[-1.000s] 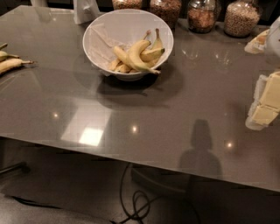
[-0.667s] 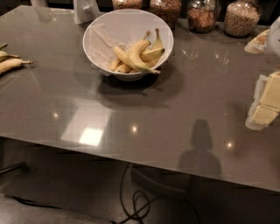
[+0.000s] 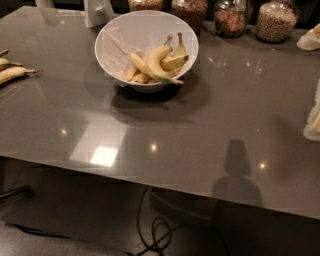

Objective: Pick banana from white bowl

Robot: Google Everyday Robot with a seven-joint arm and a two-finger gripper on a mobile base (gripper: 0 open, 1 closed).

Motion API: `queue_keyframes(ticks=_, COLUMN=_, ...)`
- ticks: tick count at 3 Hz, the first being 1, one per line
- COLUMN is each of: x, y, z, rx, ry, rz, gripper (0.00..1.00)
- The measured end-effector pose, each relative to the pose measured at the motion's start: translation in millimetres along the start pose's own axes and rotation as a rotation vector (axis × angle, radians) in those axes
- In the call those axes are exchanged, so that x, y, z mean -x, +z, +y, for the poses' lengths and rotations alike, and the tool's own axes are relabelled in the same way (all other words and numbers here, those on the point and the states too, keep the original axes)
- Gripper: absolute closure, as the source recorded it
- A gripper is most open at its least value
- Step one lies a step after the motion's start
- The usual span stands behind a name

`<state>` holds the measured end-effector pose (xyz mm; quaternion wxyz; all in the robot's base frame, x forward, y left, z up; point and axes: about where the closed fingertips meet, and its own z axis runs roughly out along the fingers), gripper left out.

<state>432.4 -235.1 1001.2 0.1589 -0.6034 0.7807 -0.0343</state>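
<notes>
A white bowl [image 3: 107, 37] stands on the grey table [image 3: 200, 135] at the back, left of centre. It holds a bunch of yellow bananas [image 3: 157, 62] lying against its right side, with a crumpled clear wrapper in its left half. My gripper [image 3: 314, 117], a cream-white shape, shows only partly at the right edge of the view, high over the table and far to the right of the bowl. Nothing shows in its grasp.
Several glass jars of grains [image 3: 232, 17] line the table's back edge. A white object [image 3: 100, 12] stands behind the bowl. Loose bananas [image 3: 12, 72] lie at the far left edge. One finger of my gripper shows at the back right. Cables [image 3: 155, 230] lie on the floor below.
My gripper has slid to the right, so less of it shows at the frame edge. The bowl and bananas have not moved.
</notes>
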Motion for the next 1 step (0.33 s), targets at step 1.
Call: queue_keyframes(ticks=1, x=-4.6, y=-9.4, z=-1.9, rx=0.000, ry=0.000, rz=0.000, gripper=0.00)
